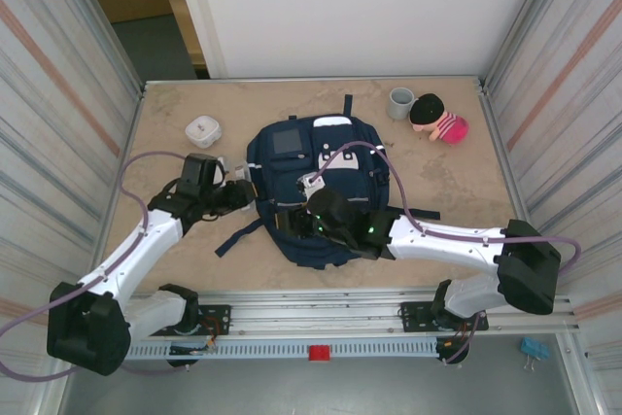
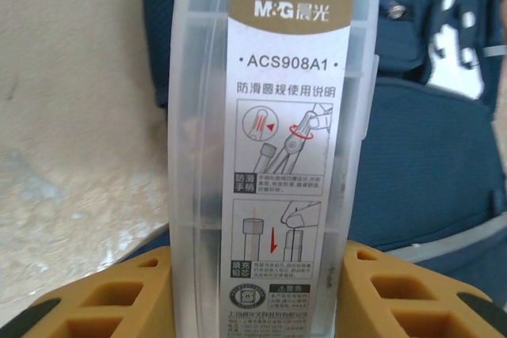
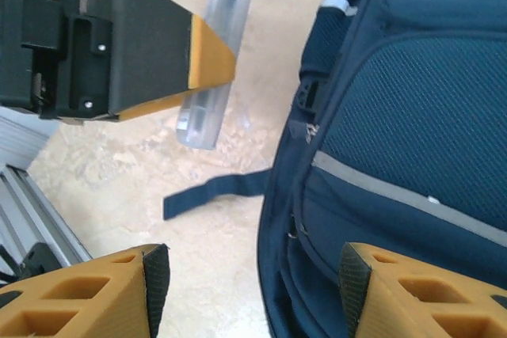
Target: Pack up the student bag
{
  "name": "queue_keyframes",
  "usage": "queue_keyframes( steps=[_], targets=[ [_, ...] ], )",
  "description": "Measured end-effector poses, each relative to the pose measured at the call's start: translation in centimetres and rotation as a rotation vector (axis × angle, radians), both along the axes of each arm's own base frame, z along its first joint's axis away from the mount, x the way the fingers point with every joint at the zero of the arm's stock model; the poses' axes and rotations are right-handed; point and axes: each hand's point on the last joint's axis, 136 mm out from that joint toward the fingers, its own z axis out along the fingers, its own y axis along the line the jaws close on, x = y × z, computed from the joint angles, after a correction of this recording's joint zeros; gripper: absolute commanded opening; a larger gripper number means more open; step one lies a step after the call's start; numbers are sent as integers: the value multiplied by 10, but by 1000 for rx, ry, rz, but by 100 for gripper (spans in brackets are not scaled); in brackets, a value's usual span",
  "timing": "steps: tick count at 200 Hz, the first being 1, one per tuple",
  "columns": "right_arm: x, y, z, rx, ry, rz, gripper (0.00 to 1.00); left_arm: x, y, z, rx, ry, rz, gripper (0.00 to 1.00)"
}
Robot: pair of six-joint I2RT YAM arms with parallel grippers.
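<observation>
Left pincer (image 2: 261, 294) grips one clear case (image 2: 269, 156) — right pincer (image 3: 253, 290) wide, seemingly empty, at one student bag (image 3: 412, 116).

Beige mottled worktop (image 1: 457, 182). Lying on it: navy student bag (image 1: 282, 177) at centre; small white container (image 1: 203, 129) at left rear; grey cup (image 1: 400, 102) just beside pink-striped doll (image 1: 437, 120) at right rear.

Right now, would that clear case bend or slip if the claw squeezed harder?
Probably stiff: the case shows straight, hard-looking walls between the pads. Likely light, since it looks mostly hollow. Its smooth plastic may slip.
</observation>
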Motion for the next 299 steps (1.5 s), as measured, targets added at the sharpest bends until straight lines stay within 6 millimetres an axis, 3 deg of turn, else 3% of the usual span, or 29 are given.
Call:
queue_keyframes(
  steps=[60,89,136,223,253,280,299],
  targets=[
    [-21,-3,3,45,-64,42,62,-2,-21,41,-182,-88,-16,37],
    [-27,-5,13,49,-93,59,65,-11,-16,45,-206,-105,3,40],
    [-7,-1,39,54,-133,65,65,-11,-15,50,-242,-79,32,41],
    [24,44,13,9,-90,124,63,-3,-34,62,-453,-7,73,41],
    [34,51,8,41,-84,124,56,-6,-35,58,-493,15,92,42],
    [39,59,9,89,-84,131,37,-11,-35,45,-516,58,115,43],
    [41,62,9,114,-76,133,31,-12,-35,43,-528,62,127,46]
  ],
)
